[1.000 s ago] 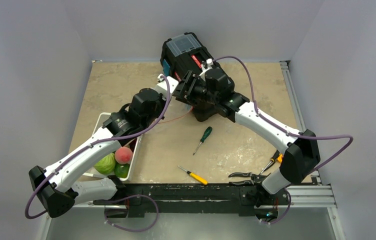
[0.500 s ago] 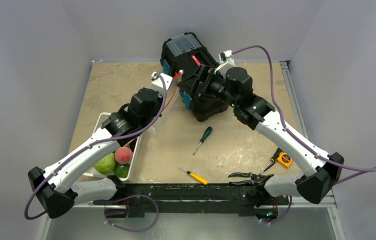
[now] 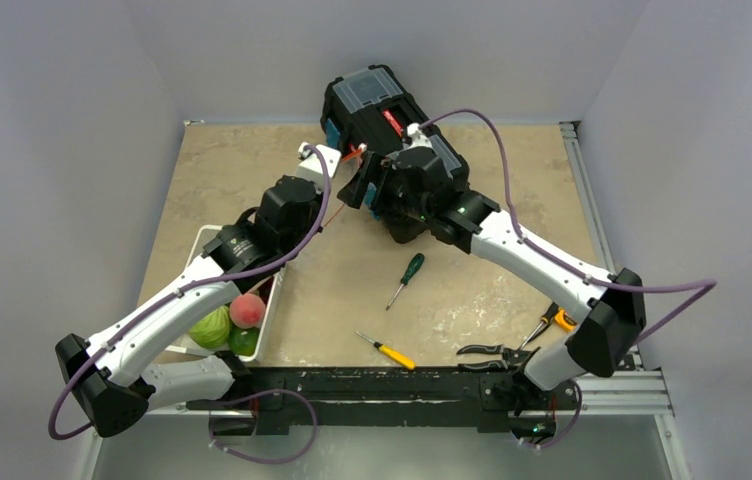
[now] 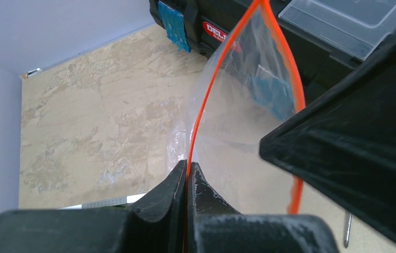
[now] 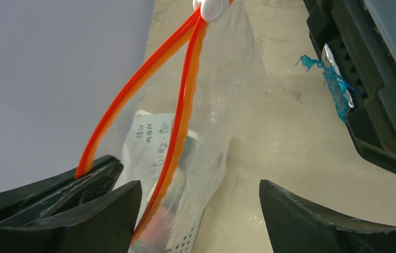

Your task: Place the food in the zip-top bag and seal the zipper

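My left gripper (image 4: 188, 169) is clamped fully closed on the zipper (image 5: 181, 113), pinching one lip of the zip-top bag (image 5: 217, 105) part-way along its mouth. The bag hangs clear of the table (image 3: 242, 170) at the far middle, just in front of the black toolbox (image 3: 377, 100). Its mouth gapes, the two orange lips meeting at the white tab (image 5: 211, 8). My right gripper (image 5: 201, 192) is spread wide and grips nothing; the other lip runs down between its fingers, close against the left one. The white label patch (image 5: 151, 137) shows through the plastic, but I cannot tell what else is inside. The cabbage (image 3: 211, 328), peach (image 3: 246, 310) and green round fruit (image 3: 244, 343) sit in the white basket (image 3: 199, 245) at the near left
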